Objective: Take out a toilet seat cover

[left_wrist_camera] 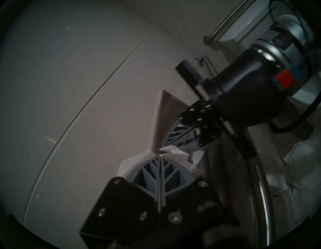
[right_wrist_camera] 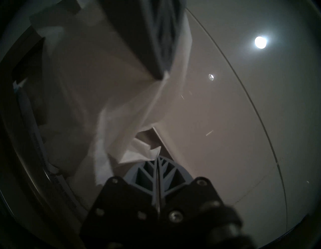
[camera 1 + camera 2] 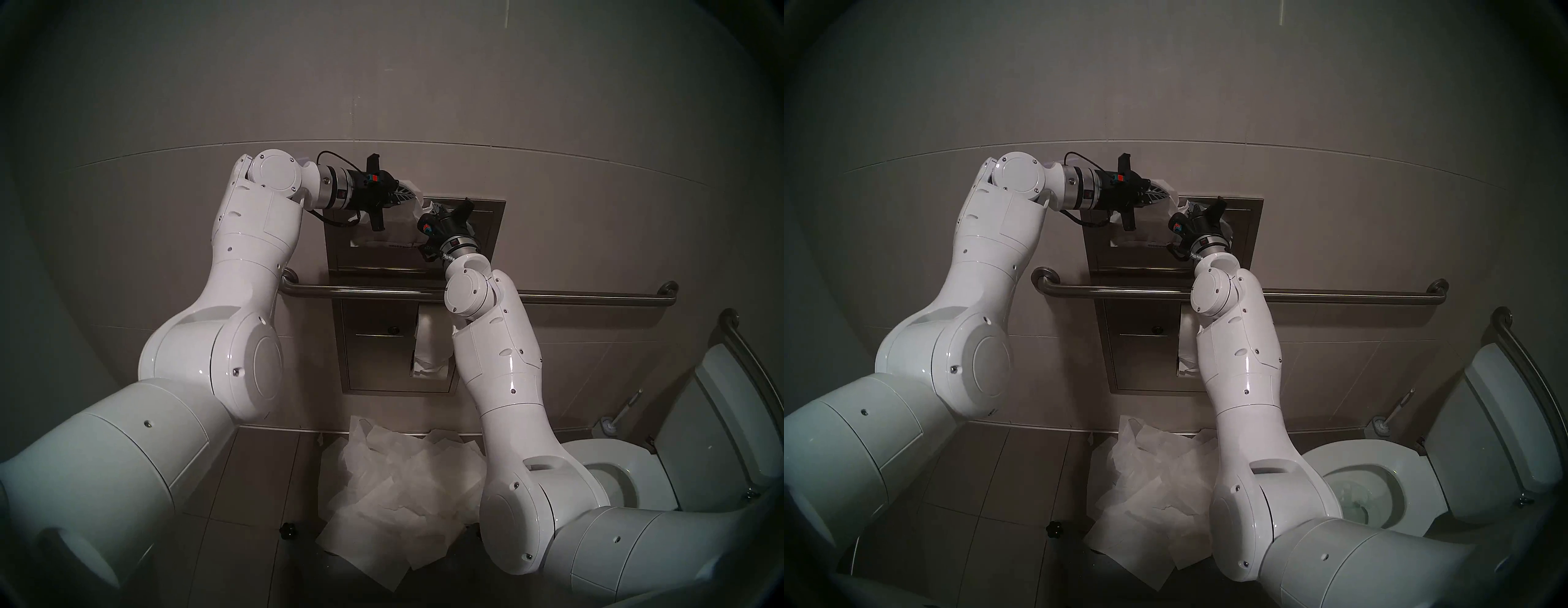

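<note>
Both grippers meet at the top edge of the dispenser point(image 3: 488, 220), the steel wall panel we take as landmark. The cover point(image 3: 394, 231) hangs down the dispenser's face from that edge, its lower border above the grab bar point(image 3: 594, 299) that runs under the dispenser.

The left gripper point(image 3: 413, 196) has its fingers pressed together on the cover's upper left corner, just off the middle of the dispenser's top edge; its wrist view shows white tissue pinched at the tips. The right gripper point(image 3: 437, 209) is likewise closed on a bunched fold of the cover at the dispenser's top edge, confirmed in its own wrist view point(image 2: 157, 156).

We judge the cover very light, limp and easily torn: it creases, drapes and lets the panel show through. We would hold it at the top border at two separated points, as here, and draw it out evenly, away from the dispenser, since a one-sided pull may rip it at the slot.

Below the dispenser, loose sheets point(image 3: 403, 488) lie on the floor.
</note>
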Controlling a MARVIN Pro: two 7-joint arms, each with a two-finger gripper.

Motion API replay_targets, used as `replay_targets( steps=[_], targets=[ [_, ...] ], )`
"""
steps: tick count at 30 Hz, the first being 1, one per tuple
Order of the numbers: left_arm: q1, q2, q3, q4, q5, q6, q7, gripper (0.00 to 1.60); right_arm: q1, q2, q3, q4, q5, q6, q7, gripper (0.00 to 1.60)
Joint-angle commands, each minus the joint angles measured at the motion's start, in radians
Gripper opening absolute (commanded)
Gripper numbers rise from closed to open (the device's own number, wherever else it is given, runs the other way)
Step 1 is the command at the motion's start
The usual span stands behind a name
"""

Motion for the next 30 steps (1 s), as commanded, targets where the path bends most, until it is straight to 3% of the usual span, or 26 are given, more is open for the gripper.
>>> replay_targets(
  steps=[1,13,14,30],
  targets=[
    [0.031,-0.028,-0.024,-0.121,-0.080,0.021,-0.095,0.00,-0.063,-0.021,-0.021,-0.098,0.003,0.017,0.029,0.00],
    [0.099,-0.020,-0.061,-0.243,-0.093,0.086,-0.146,0.00,-0.155,0.028,-0.075,-0.189,0.015,0.107,0.127,0.00],
    [0.124,-0.026,-0.061,-0.289,-0.088,0.103,-0.151,0.00,-0.169,0.038,-0.085,-0.215,0.020,0.121,0.143,0.00],
    [0.214,-0.060,-0.055,-0.447,-0.065,0.195,-0.230,0.00,-0.180,0.052,-0.097,-0.291,0.001,0.181,0.176,0.00]
  ],
)
